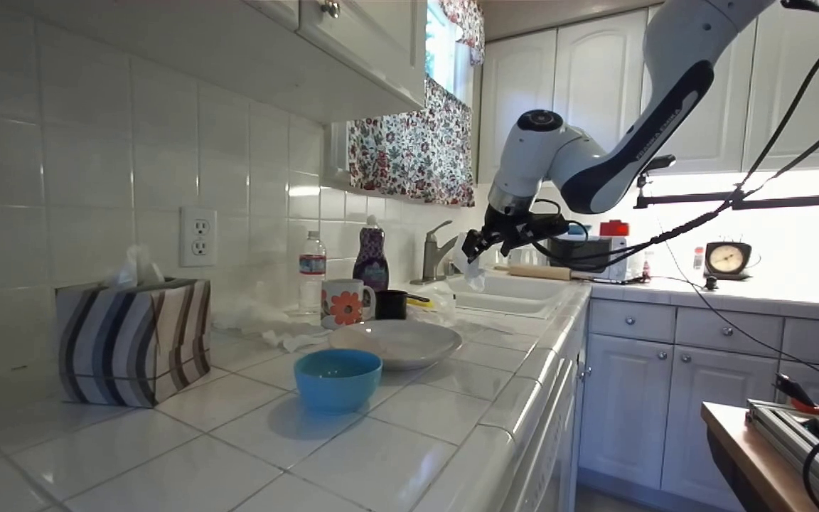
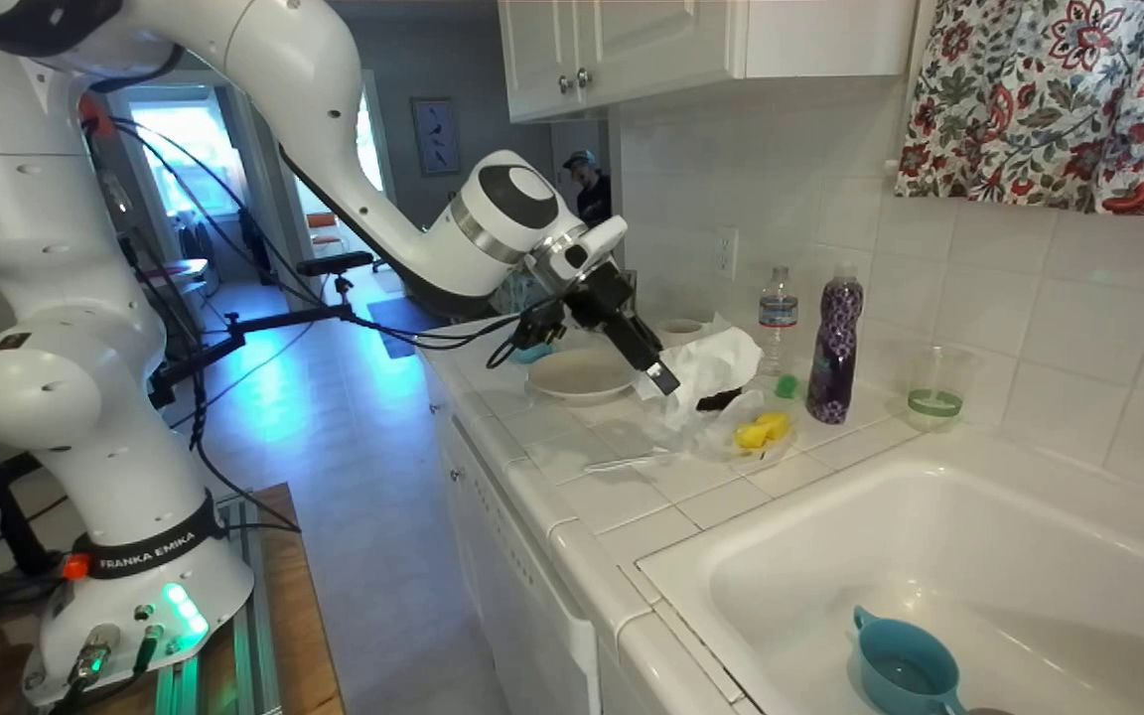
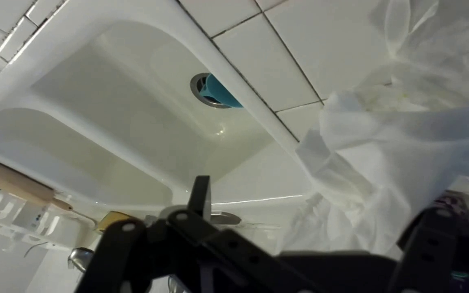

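My gripper (image 1: 489, 249) stands open near the sink, its fingers well apart in the wrist view. A crumpled white tissue (image 3: 373, 162) hangs at the right-hand finger there, overlapping the space between the jaws. In both exterior views this tissue (image 1: 470, 267) shows right beside a fingertip, off the counter in at least part; whether it clings to the finger or is loose, I cannot tell. Beyond the jaws lies the white sink (image 3: 136, 101), with a teal cup (image 2: 905, 663) on its bottom. Near the sink's edge, clear plastic and a yellow item (image 2: 763, 431) sit on the tiles.
Along the wall stand a purple bottle (image 2: 835, 348), a water bottle (image 2: 778, 318), a flowered mug (image 1: 342, 304) and a black cup (image 1: 390, 306). A plate (image 1: 416, 348), a blue bowl (image 1: 338, 384) and a striped tissue box (image 1: 132, 341) occupy the counter. The faucet (image 1: 432, 256) rises behind the sink.
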`<action>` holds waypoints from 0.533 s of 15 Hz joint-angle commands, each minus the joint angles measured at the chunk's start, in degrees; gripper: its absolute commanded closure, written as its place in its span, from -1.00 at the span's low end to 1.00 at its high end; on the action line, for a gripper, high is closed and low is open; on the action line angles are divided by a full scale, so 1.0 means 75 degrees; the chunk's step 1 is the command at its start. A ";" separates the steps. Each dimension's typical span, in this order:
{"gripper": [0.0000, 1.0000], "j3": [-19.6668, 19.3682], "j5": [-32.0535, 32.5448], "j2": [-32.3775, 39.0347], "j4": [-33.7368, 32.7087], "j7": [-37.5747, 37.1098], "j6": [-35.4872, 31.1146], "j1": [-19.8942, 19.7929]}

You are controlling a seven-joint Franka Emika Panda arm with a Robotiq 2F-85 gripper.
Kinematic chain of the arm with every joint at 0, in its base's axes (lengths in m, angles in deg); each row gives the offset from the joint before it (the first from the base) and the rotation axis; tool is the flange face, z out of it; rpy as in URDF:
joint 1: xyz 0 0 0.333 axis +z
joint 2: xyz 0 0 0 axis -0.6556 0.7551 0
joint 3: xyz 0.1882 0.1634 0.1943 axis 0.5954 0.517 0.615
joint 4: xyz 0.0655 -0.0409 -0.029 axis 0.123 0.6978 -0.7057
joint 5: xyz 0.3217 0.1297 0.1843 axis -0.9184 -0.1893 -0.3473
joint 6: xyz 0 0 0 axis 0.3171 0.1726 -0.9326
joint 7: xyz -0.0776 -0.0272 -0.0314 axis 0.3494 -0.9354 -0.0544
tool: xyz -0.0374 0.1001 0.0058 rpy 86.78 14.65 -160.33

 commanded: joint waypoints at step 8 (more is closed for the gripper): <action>-1.00 0.0093 0.0307 -0.0582 0.0287 0.0147 0.0256 0.0122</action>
